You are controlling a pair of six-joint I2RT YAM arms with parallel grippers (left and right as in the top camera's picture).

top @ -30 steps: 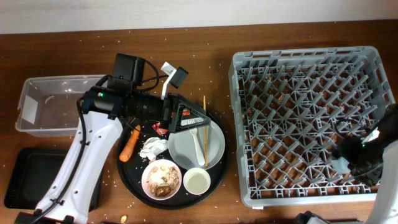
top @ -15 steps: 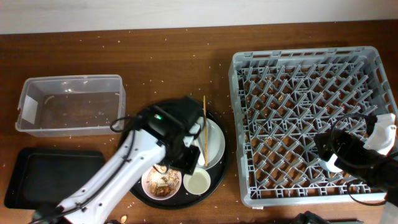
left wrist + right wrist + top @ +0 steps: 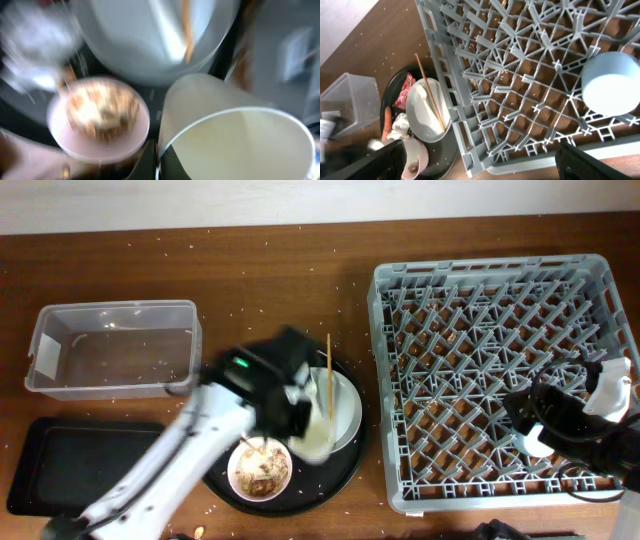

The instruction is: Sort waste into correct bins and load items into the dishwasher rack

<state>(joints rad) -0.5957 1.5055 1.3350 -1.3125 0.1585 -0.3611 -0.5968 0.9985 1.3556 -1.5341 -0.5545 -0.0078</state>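
Observation:
My left gripper (image 3: pixel 310 438) (image 3: pixel 160 162) is shut on the rim of the small white cup (image 3: pixel 318 442) (image 3: pixel 235 135), one finger inside and one outside, over the round black tray (image 3: pixel 335 480). Beside the cup sits the white bowl (image 3: pixel 260 468) (image 3: pixel 100 120) of brownish scraps. Behind it is the pale plate (image 3: pixel 345 405) (image 3: pixel 422 112) with the chopstick (image 3: pixel 328 370) (image 3: pixel 427 92) across it. My right gripper (image 3: pixel 560 425) (image 3: pixel 490 167) hangs open over the near right of the grey dishwasher rack (image 3: pixel 500 310) (image 3: pixel 520 75). The blue cup (image 3: pixel 610 82) rests upside down in the rack.
The clear tub (image 3: pixel 110 350) stands at the far left, the shallow black tray (image 3: pixel 60 465) in front of it. In the right wrist view a carrot (image 3: pixel 386 122), a white tissue (image 3: pixel 400 127) and a red wrapper (image 3: pixel 407 85) lie left of the plate.
My left arm swung from the tray's back left to its front and closed on the white cup, which now hangs tilted above the tray. My right gripper opened wide and drew back from the blue cup.

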